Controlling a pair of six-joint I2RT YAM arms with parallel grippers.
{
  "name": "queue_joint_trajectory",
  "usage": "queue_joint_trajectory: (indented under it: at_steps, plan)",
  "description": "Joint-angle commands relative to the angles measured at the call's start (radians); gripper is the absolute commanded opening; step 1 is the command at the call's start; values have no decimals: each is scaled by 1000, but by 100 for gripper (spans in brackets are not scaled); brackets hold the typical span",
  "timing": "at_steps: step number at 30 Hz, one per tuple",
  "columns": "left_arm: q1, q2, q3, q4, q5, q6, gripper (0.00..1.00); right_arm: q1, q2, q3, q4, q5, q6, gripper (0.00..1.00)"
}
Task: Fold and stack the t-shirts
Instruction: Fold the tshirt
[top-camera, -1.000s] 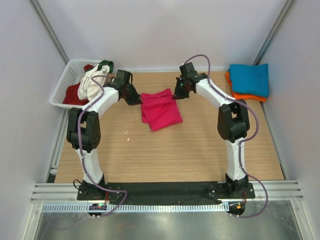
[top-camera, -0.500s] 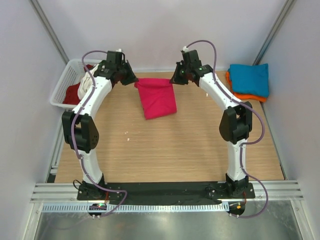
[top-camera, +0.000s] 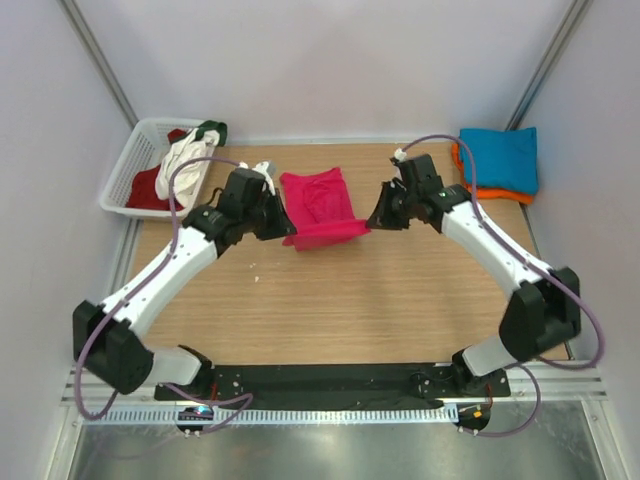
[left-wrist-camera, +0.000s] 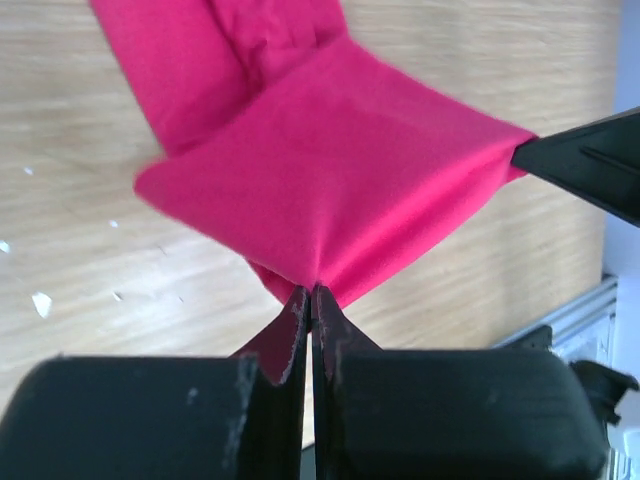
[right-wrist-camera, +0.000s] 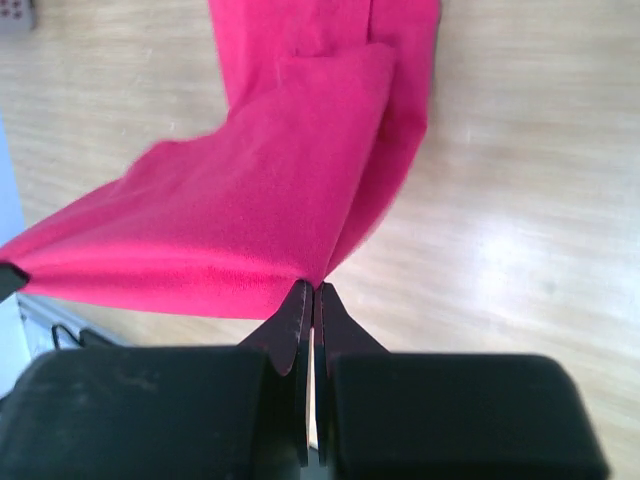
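Observation:
The magenta-pink t-shirt (top-camera: 320, 205) lies on the wooden table, its near edge lifted and stretched taut between my two grippers. My left gripper (top-camera: 288, 236) is shut on the shirt's near left corner (left-wrist-camera: 315, 280). My right gripper (top-camera: 371, 222) is shut on the near right corner (right-wrist-camera: 312, 275). The far part of the shirt rests rumpled on the table. A folded teal-blue t-shirt (top-camera: 500, 158) lies on a folded orange one (top-camera: 488, 192) at the back right. White, dark red and green shirts (top-camera: 185, 160) are piled in the basket.
The white lattice basket (top-camera: 128, 170) stands at the back left corner. The wooden table (top-camera: 350, 300) runs to white walls at the back and sides. My arm bases sit on the black rail at the near edge.
Both grippers have come toward the near side with the pink shirt's edge, from the back of the table to its middle. The shirt's held edge now is held up above the table.

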Motion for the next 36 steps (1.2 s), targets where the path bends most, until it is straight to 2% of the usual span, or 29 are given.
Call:
queue_joint_trajectory:
  at_steps: [1,6,11,12,13,15,17,18,19,22,23,25,27,28,29,32,33,36]
  plan:
    - [-64,-123,-81,25,-77,-58,0,-3,-166,-129,-21,-20,25,1]
    - [-168,-192,-216,28,-100,-68,0,0,-321,-374,-64,-28,46,1]
    - [-272,-213,-308,17,-111,-89,0,3,-416,-535,-111,-49,51,2]
    - [-288,-213,-321,14,-108,-94,0,3,-426,-564,-126,-47,48,5]
    - [-303,-212,-336,9,-103,-100,0,1,-439,-574,-142,-44,43,13]
    - [-354,-212,-339,3,-91,-105,0,3,-449,-581,-189,-41,23,18]
    - [-395,-207,-319,-26,-77,-98,17,1,-456,-568,-244,-22,5,39]
    - [-403,-204,-306,-49,-69,-86,32,3,-455,-533,-266,-6,-15,47]
    - [-406,-204,-286,-75,-66,-78,63,3,-453,-510,-286,8,-21,58]
    - [-403,-198,-188,-207,-188,-60,86,3,-421,-399,-335,70,-35,71]
    - [-391,-180,-125,-269,-274,-57,89,1,-392,-373,-323,80,-37,71]
    - [-357,-155,-69,-319,-316,-54,95,3,-361,-316,-276,81,-21,72]
    - [-291,-117,-26,-322,-347,-57,95,3,-305,-298,-159,65,-1,71]
    - [-268,-101,-25,-296,-351,-60,92,3,-285,-292,-119,55,18,71]
    - [-221,-86,-26,-232,-348,-65,91,1,-259,-290,-34,39,25,70]
    - [-152,0,-22,-114,-284,-83,84,3,-128,-263,76,-6,2,68]
    - [-142,53,-5,-104,-261,-89,82,5,-76,-249,102,-35,-13,61]
    - [-133,101,0,-104,-229,-135,74,9,-13,-224,171,-57,-73,52]
